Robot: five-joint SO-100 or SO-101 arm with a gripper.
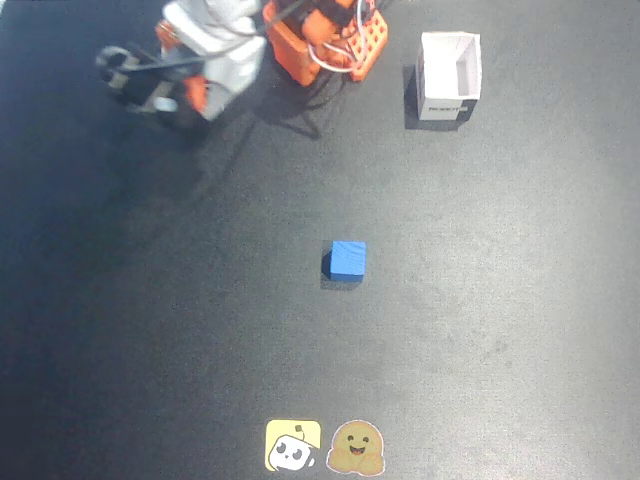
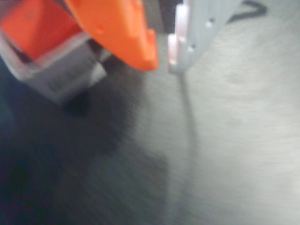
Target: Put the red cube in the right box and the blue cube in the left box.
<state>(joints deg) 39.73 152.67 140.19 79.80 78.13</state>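
Note:
The blue cube [image 1: 348, 260] sits alone in the middle of the dark mat in the fixed view. A white box [image 1: 447, 75] stands open at the upper right. My arm [image 1: 215, 45] is blurred at the upper left, with the gripper [image 1: 140, 85] at its left end. In the wrist view the red cube [image 2: 33, 26] lies in a white box [image 2: 56, 75] at the top left. The gripper [image 2: 162, 60] is to the right of that box, over bare mat. Its orange and white jaws are nearly together with nothing between them. The fixed view does not show the red cube.
The arm's orange base [image 1: 330, 40] with white cables stands at the top centre. Two stickers [image 1: 322, 447] lie at the mat's bottom edge. Bare dark mat surrounds the blue cube.

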